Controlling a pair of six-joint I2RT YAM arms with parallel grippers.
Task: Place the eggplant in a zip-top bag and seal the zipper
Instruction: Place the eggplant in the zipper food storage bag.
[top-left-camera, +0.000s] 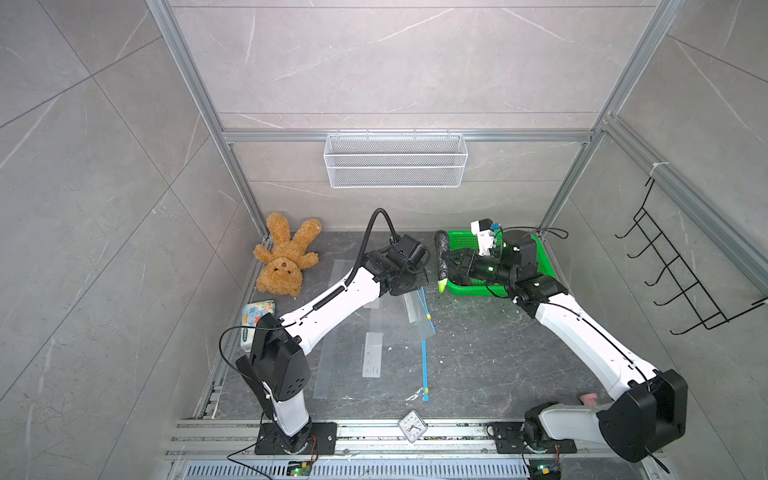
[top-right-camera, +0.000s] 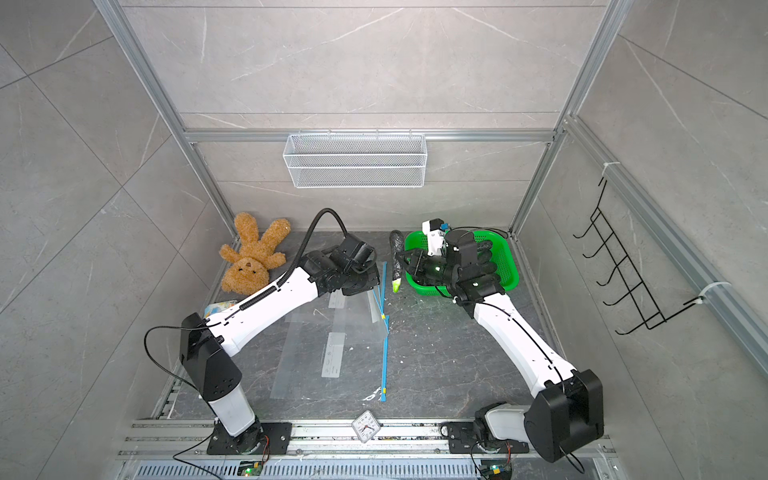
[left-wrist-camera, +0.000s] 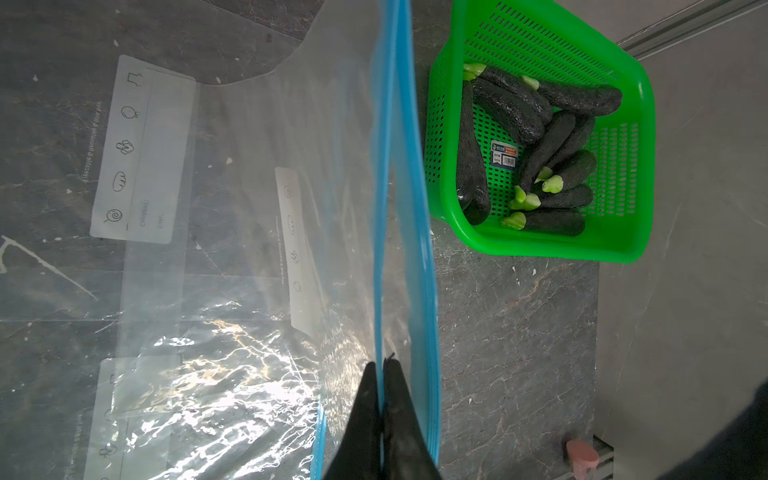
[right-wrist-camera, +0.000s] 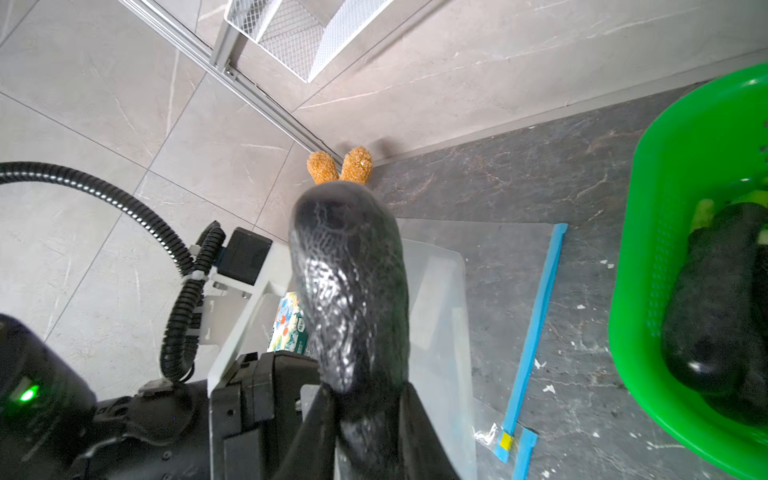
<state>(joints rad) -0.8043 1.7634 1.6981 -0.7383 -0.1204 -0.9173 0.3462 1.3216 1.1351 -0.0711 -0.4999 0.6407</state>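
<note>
A dark eggplant (top-left-camera: 441, 249) (top-right-camera: 396, 253) (right-wrist-camera: 353, 282) with a green stem end is clamped in my right gripper (top-left-camera: 451, 261) (top-right-camera: 406, 261) (right-wrist-camera: 361, 395), just left of the green basket (top-left-camera: 545, 259) (top-right-camera: 510, 259). It is off the table, beside the lifted bag. My left gripper (top-left-camera: 415, 286) (top-right-camera: 370, 286) (left-wrist-camera: 382, 368) is shut on one blue zipper lip (left-wrist-camera: 383, 208) of a clear zip-top bag (top-left-camera: 419, 318) (left-wrist-camera: 332, 166) and holds that edge up. The other lip hangs slightly apart from it. The rest of the bag trails onto the table.
More eggplants lie in the green basket (left-wrist-camera: 540, 247) (right-wrist-camera: 648, 249) at the back right. Other clear bags (top-left-camera: 365, 374) lie flat mid-table. A teddy bear (top-left-camera: 284, 257) and a tissue pack (top-left-camera: 257, 311) sit at the left, a small clock (top-left-camera: 412, 427) on the front rail.
</note>
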